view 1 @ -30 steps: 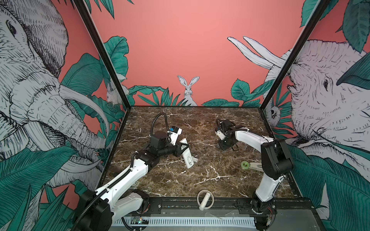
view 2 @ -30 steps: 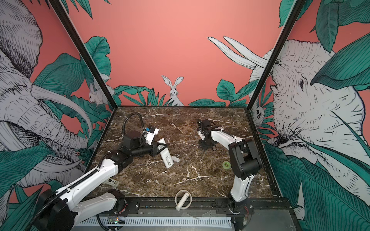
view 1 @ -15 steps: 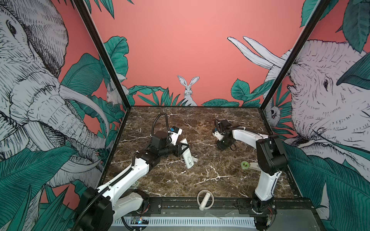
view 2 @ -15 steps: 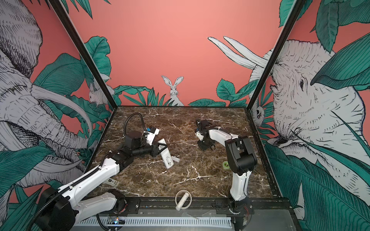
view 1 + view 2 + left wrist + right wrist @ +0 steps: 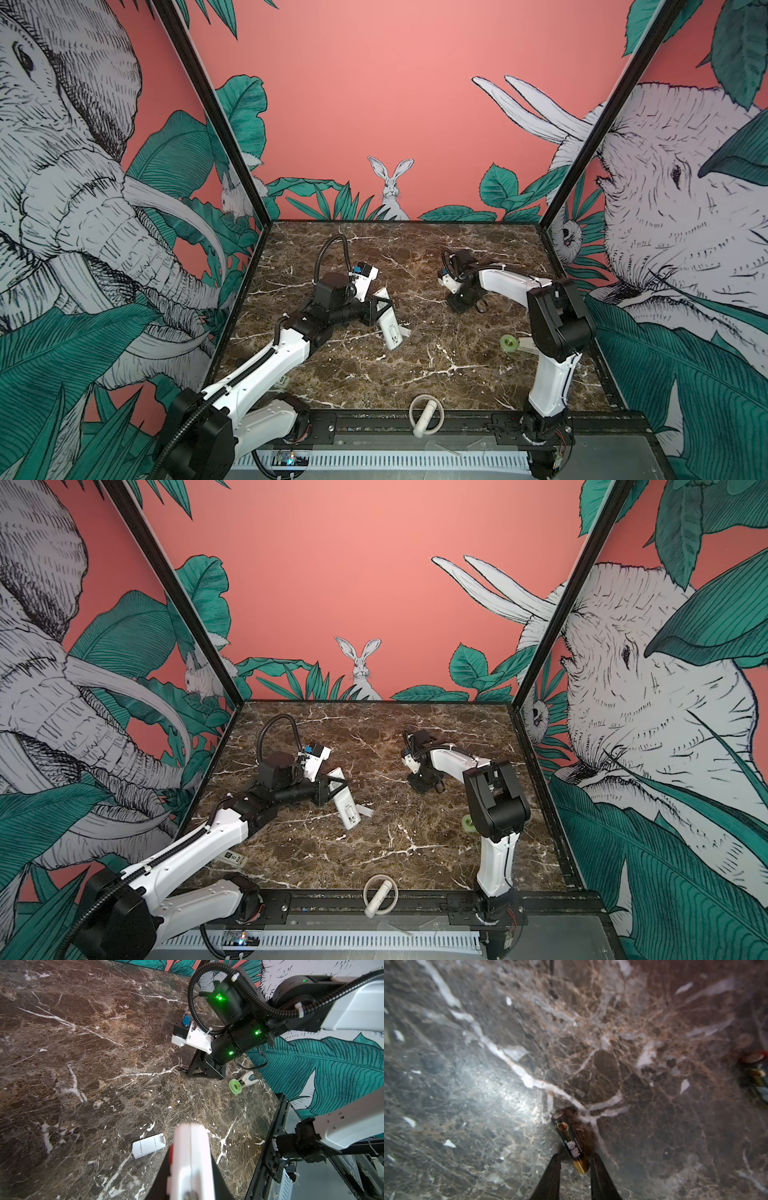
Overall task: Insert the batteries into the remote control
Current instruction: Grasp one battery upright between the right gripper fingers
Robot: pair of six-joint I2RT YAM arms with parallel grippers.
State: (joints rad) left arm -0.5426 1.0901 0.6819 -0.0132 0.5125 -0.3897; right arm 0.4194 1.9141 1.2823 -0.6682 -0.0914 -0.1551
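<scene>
Remote control (image 5: 191,1157): nearest the left wrist lens, a slim white plastic bar with rounded edges, clamped across its width by the left hand (image 5: 379,311). In both top views it sits left of centre, tilted, and its lower end is held in the air above the counter (image 5: 415,374). We judge it is held this way to steady the battery bay and present it to the other arm; the bay itself is hard to make out.

On the counter below lies the small flat white cover (image 5: 148,1145), ribbed, already off. Farther on, toward the right of the top views, a translucent green roll (image 5: 509,343) lies unused.

Farthest, upper centre-right, the right hand (image 5: 574,1156) points down at the glossy, brown, white-veined surface. Its fingers stand either side of the gold end of a dark, smooth battery (image 5: 569,1136), narrowly apart. They do not pinch it yet. A second, blurred battery (image 5: 756,1076) lies apart.
</scene>
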